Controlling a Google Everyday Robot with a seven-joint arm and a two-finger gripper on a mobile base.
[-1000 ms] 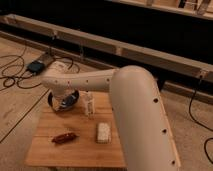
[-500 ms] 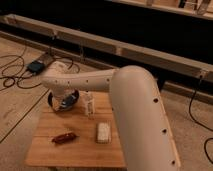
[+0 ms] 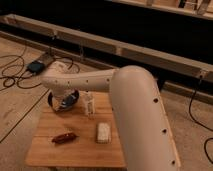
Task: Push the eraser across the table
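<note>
**Q:** List the parts by size, with material and shape.

**A:** The arm (image 3: 135, 110) is a smooth white shell, thick and rounded. It rises from the lower right and reaches left along the far side of the table (image 3: 80, 152). The table is square, of light wood laid in slats. A dark round shape (image 3: 63, 101), ring-like with a bluish inside, sits below the arm's left end at the far left corner. A pale block (image 3: 102, 132), whitish, flat and rectangular, lies right of centre. A sausage-shaped item (image 3: 64, 137), red-brown with rounded ends, lies left of the block and apart from it. A bottle is pale and upright. The pincer points down over the far half of the table, above the dark round shape.

**Q:** What is the pincer's state?

**A:** Cannot tell whether it is spread or closed, nor whether it holds anything.

**Q:** Where is the eraser?

**A:** It cannot be made out in this view.

**Q:** What about edges and free room?

**A:** The near and left edges are visible. Bare wood runs along the front strip and up the left side. The arm hides the right edge.

**Q:** Are there containers?

**A:** Cannot tell whether the dark round shape is a bowl or part of the arm. No contents can be made out.
</note>
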